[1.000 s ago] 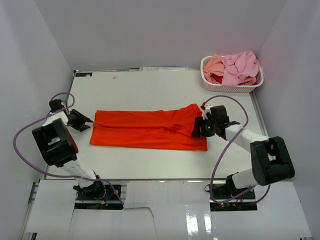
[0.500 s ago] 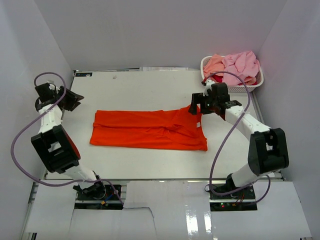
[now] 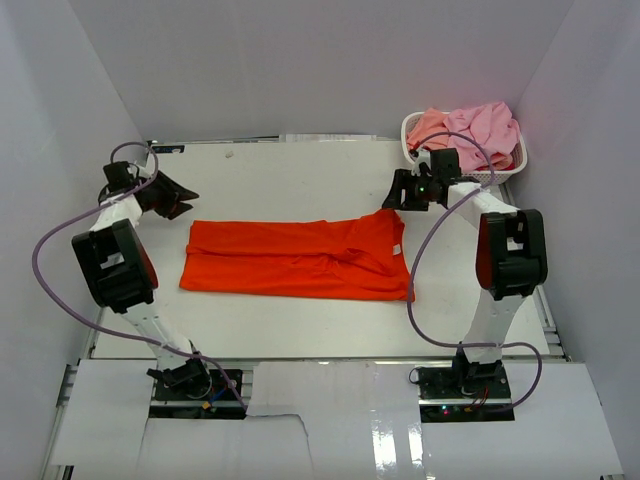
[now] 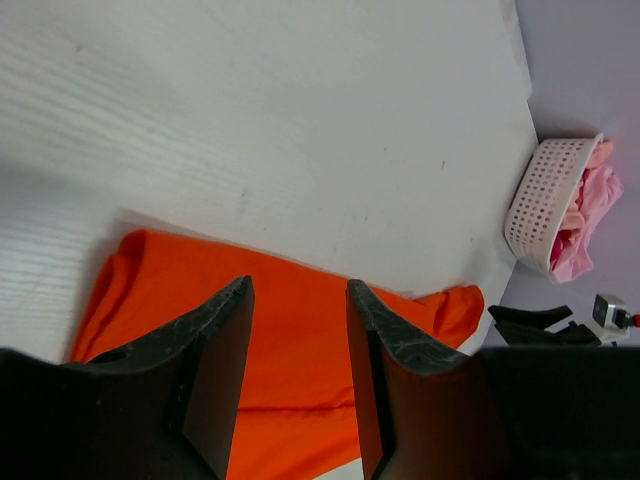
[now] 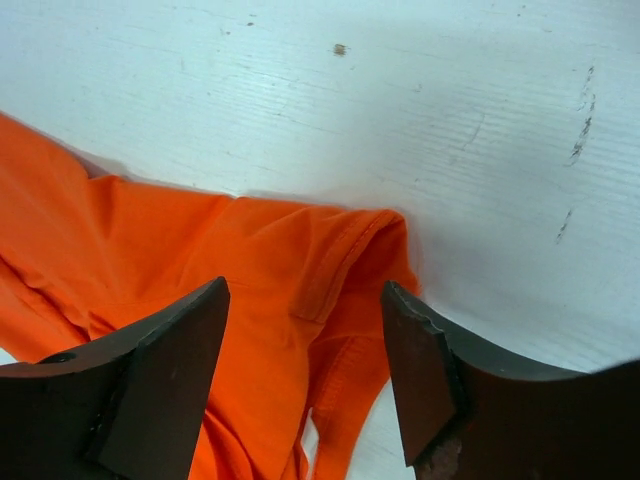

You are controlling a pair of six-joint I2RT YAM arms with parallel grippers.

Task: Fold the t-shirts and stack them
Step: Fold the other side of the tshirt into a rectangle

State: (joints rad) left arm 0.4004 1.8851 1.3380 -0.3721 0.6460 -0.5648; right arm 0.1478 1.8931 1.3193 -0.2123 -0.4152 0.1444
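- L gripper at far-left of the table, just past the far-left corner of the orange-red t-shirt. Jaws part open, nothing betw. them. The wrist view shows only shirt and bare tabletop through the gap.
- R gripper at the shirt's far-right corner, fingers pointing left. Jaws wide apart, holding nothing. In the wrist view, the hemmed corner of the cloth lies under the gap.
- Can't tell from the top view whether R tips touch the cloth; prob. just above it.
- Orange-red t-shirt lies flat mid-table as a long folded band, running L-R. Left end is squared off. Right end is wider, w/ a flap poking toward the far-right.
- White perforated basket at far-right corner of the table, well apart from the shirt.
- In basket: light pink t-shirt heaped on the right, salmon-peach t-shirt on the left. Both are crumpled and unfolded.
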